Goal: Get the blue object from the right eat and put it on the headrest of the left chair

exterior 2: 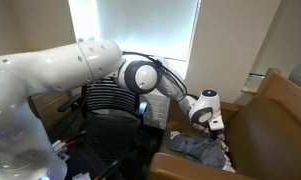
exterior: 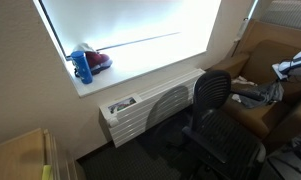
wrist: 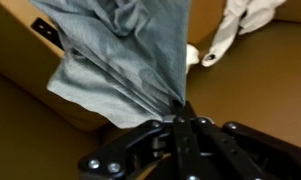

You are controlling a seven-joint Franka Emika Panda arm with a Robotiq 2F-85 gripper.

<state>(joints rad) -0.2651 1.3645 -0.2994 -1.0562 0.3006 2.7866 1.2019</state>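
The blue object is a grey-blue cloth (wrist: 120, 50) lying on the seat of a brown armchair (wrist: 20, 100). My gripper (wrist: 180, 115) is shut, and its fingertips pinch the cloth's lower edge. In an exterior view the arm reaches across to the armchair (exterior 2: 275, 115). There the gripper (exterior 2: 212, 122) is just above the crumpled cloth (exterior 2: 195, 148). The cloth also shows on the armchair in an exterior view (exterior: 255, 95). A black mesh office chair stands beside the armchair in both exterior views (exterior: 212, 95) (exterior 2: 110, 100).
A white object (wrist: 235, 25) lies on the armchair seat beside the cloth. A blue bottle (exterior: 83, 66) and a red thing stand on the windowsill. A white heater unit (exterior: 150, 105) sits below the window. A wooden surface (exterior: 20, 155) is nearby.
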